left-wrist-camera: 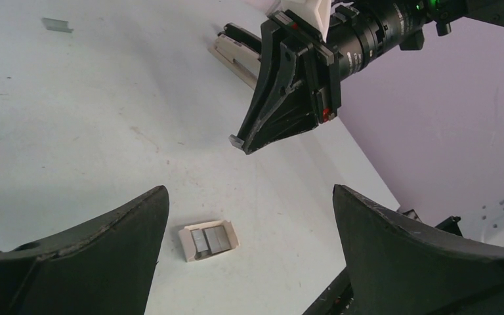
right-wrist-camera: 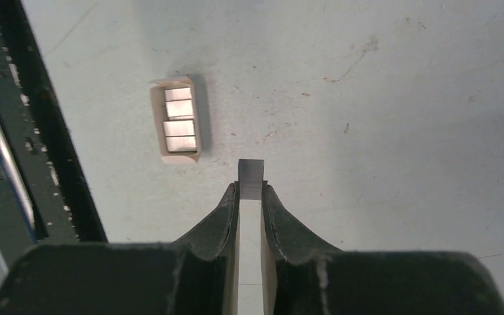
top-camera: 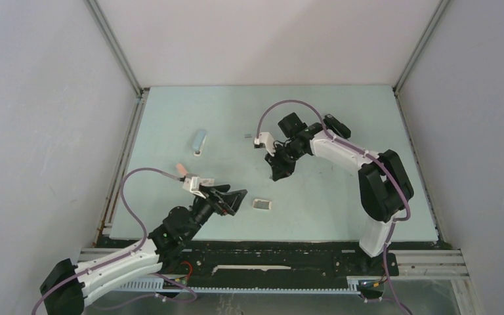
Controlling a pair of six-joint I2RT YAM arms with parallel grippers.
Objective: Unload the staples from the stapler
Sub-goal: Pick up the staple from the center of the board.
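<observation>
My right gripper is shut on a short silvery strip of staples that sticks out past its fingertips. It hangs above the table mid-right, fingers pointing down. A loose grey staple strip lies farther back. In the left wrist view a beige-and-black stapler lies behind the right gripper; from above it shows just behind the right arm. My left gripper is wide open and holds nothing, with a small card box in view between its fingers.
A small open card box holding grey staple strips lies near the front, just right of the left gripper. A light-blue oblong object and a small pink block lie at the left. Walls enclose the table.
</observation>
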